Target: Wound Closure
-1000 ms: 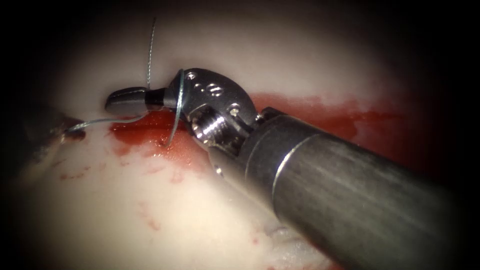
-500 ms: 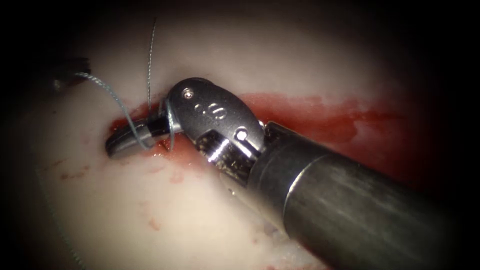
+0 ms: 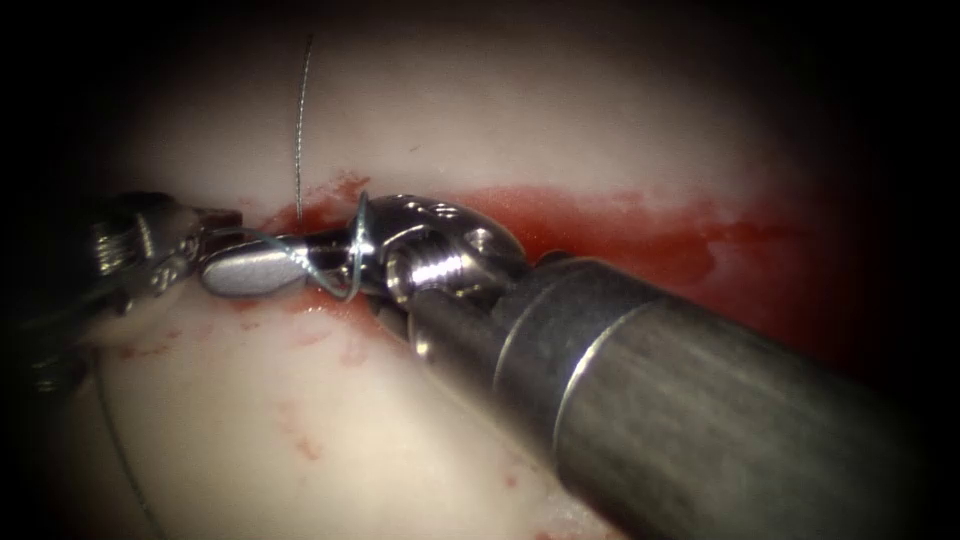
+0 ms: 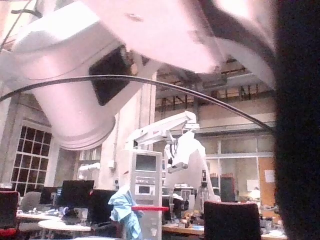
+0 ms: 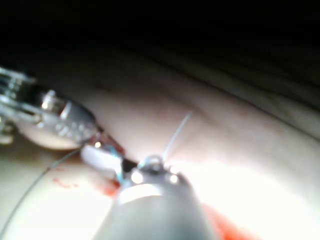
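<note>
My right tool comes in from the lower right and lies across the left end of the cut, jaws shut and pointing left. Blue-grey thread is looped around those jaws close to the wrist. My left tool sits at the far left, tip to tip with the right jaws and shut on the thread that runs into the loop. In the right wrist view the right jaws meet the left tool.
A free thread end stands up from the tissue above the cut. Red fluid fills the cut to the right. Another strand of thread trails down the lower left. The right shaft covers the lower right.
The left tool swung up to the upper left with the thread, laying it over the right jaws, then came back down to their tip. The right wrist rolled and the loop slid toward it.
</note>
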{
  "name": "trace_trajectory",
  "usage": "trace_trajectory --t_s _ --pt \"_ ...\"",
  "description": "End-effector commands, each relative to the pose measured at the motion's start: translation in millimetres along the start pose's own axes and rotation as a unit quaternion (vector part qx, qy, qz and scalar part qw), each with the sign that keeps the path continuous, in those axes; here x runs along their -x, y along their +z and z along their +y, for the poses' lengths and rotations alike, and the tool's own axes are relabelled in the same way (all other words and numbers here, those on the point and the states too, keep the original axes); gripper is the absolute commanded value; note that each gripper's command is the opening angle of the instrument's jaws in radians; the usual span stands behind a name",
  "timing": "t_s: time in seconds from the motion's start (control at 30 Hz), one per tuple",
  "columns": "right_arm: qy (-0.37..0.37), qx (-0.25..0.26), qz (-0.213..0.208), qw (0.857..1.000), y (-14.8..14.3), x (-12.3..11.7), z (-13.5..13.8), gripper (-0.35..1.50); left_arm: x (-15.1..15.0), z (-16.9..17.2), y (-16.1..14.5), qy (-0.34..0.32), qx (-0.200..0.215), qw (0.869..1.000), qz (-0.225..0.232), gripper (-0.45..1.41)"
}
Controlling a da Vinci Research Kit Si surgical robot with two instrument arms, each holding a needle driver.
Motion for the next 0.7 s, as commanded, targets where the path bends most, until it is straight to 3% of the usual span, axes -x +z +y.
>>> trace_trajectory --t_s 0.03,0.23,0.53,0.7 --pt "0.020 -0.002 -0.001 1.000 0.8 -1.4 0.5 -0.35 0.7 1.0 -0.1 0.001 -0.003 1.000 -0.002 -0.45" --pt "0.093 -0.009 0.017 0.996 1.2 -1.5 -0.2 -0.35 0.9 0.6 -0.1 -0.007 -0.010 1.000 -0.009 -0.45" --pt "0.108 -0.018 0.053 0.993 1.4 -3.6 -1.6 -0.35 1.6 -0.3 -0.7 -0.011 -0.017 1.000 -0.015 -0.45" --pt "0.073 -0.022 0.094 0.993 2.0 -3.7 -1.6 -0.35 2.4 -0.5 -1.1 -0.014 -0.018 1.000 -0.014 -0.45"
